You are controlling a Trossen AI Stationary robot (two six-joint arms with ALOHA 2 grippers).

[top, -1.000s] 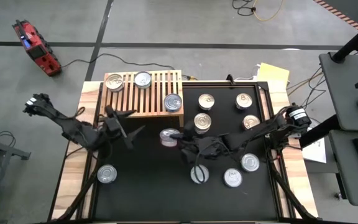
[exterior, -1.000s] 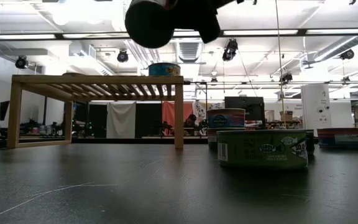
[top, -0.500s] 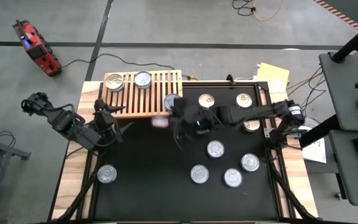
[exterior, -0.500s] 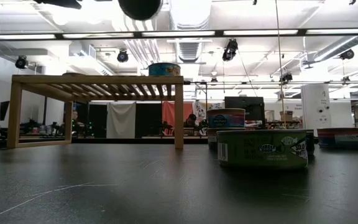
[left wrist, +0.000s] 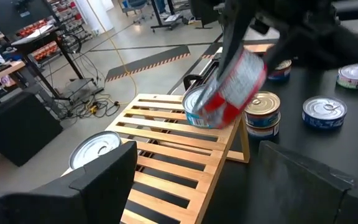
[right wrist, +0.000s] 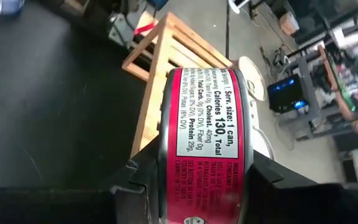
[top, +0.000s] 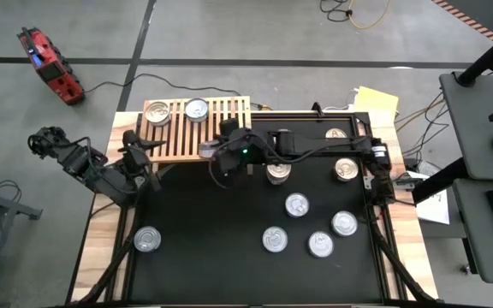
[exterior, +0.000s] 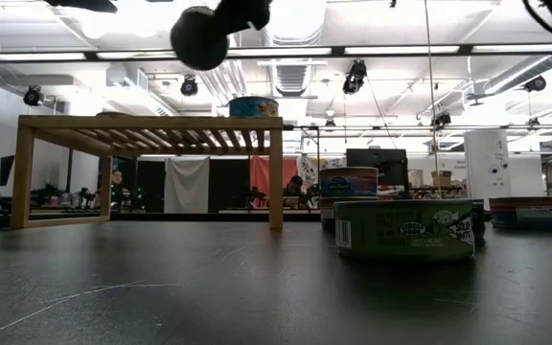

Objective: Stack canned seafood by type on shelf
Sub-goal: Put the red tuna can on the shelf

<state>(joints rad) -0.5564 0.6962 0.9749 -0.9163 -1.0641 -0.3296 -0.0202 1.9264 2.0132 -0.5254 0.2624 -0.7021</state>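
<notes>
Over at the worktop's (top: 101, 248) left edge the left gripper (top: 135, 147) waits just beside the wooden shelf (top: 178, 141), jaws spread wide and holding nothing. Farther right, the right gripper (top: 221, 152) hangs over the shelf's near right corner, its jaws clamped on a red-labelled tin (right wrist: 207, 143) tilted on edge. More tins (top: 297, 204) sit scattered across the black mat to the right.
</notes>
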